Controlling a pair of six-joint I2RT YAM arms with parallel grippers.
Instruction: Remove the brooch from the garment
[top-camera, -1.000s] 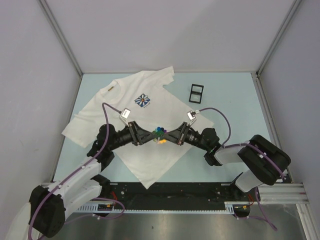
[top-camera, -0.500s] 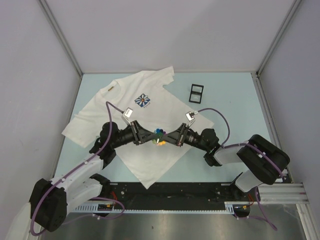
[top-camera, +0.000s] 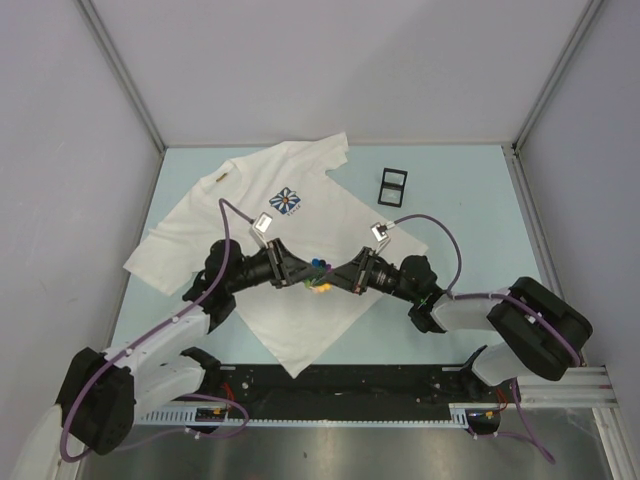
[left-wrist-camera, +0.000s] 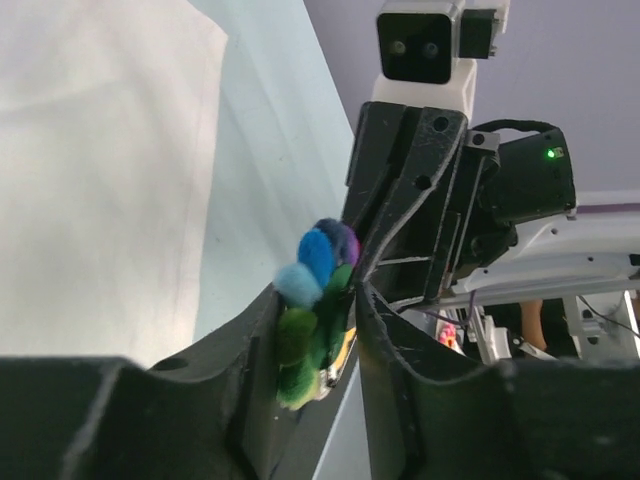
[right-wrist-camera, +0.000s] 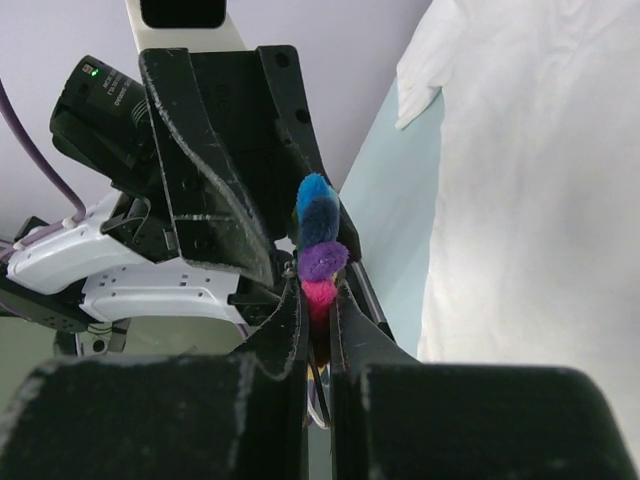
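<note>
The garment (top-camera: 250, 215) is a white T-shirt spread flat, with a blue-and-white flower emblem (top-camera: 288, 201) and a tan collar label (top-camera: 226, 178). The brooch (top-camera: 318, 267) is a cluster of blue, green, purple and pink pom-poms with a metal pin. It is held above the shirt's lower half, between both grippers. My left gripper (top-camera: 306, 272) closes on it from the left; green and blue pom-poms (left-wrist-camera: 312, 300) fill its jaws (left-wrist-camera: 318, 290). My right gripper (top-camera: 332, 275) is shut tight on its pink and purple end (right-wrist-camera: 320, 262). No cloth shows between the jaws.
A small black two-window frame (top-camera: 393, 186) lies on the pale blue table (top-camera: 460, 200) at the back right of the shirt. Grey walls close off the table on three sides. The arm bases and a rail run along the near edge.
My left wrist has shifted a little right and away from the near edge, tilting its gripper. The brooch and my right gripper stay in about the same place.
</note>
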